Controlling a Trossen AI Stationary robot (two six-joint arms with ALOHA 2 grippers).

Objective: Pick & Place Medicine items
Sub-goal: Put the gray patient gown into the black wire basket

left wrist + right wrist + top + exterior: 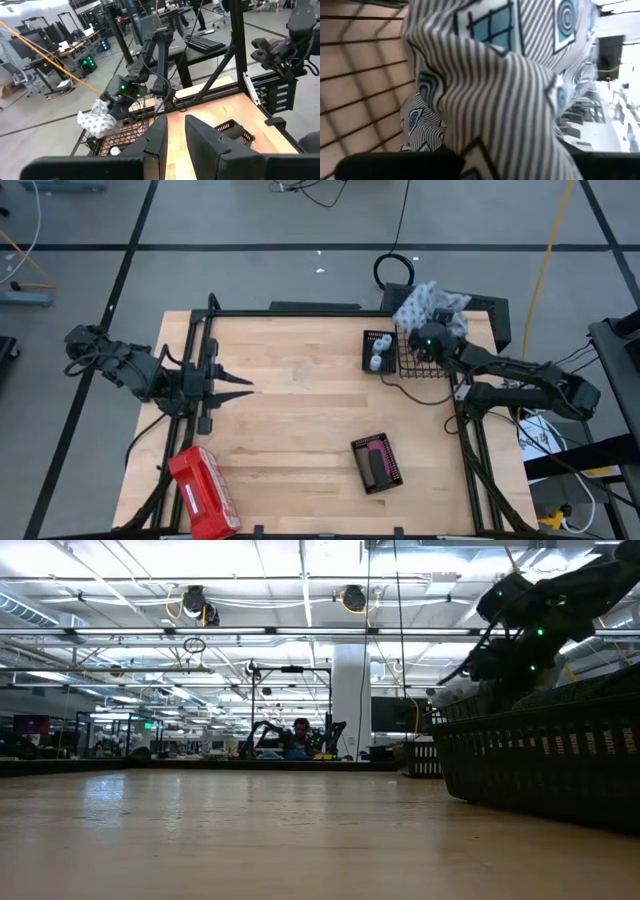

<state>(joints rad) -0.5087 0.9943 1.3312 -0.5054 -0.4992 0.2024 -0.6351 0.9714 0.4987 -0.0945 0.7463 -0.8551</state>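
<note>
Risk comes first from the soft blue-and-white patterned cloth (430,305), which the right gripper (432,332) holds pinched in its jaws above the black wire basket (420,360) at about two o'clock on the pale wooden worktop (300,430). The fabric is limp and folds loosely, so I judge it could slip free, or drag over the basket rim and catch in the thin wire grid. It also covers the middle of the right wrist camera's view, so the arm sees little beneath it.

Small white round bottles (378,352) stand in a black tray (376,350) touching the basket's nine o'clock side; a hanging corner of cloth could knock these light things over. A second black tray (378,463) at five o'clock carries a pink-red oblong tube (376,446) and darker ones.

The left gripper (235,386) waits at nine o'clock, jaws parted and empty. A glossy red plastic case (203,492) lies at seven o'clock.
</note>
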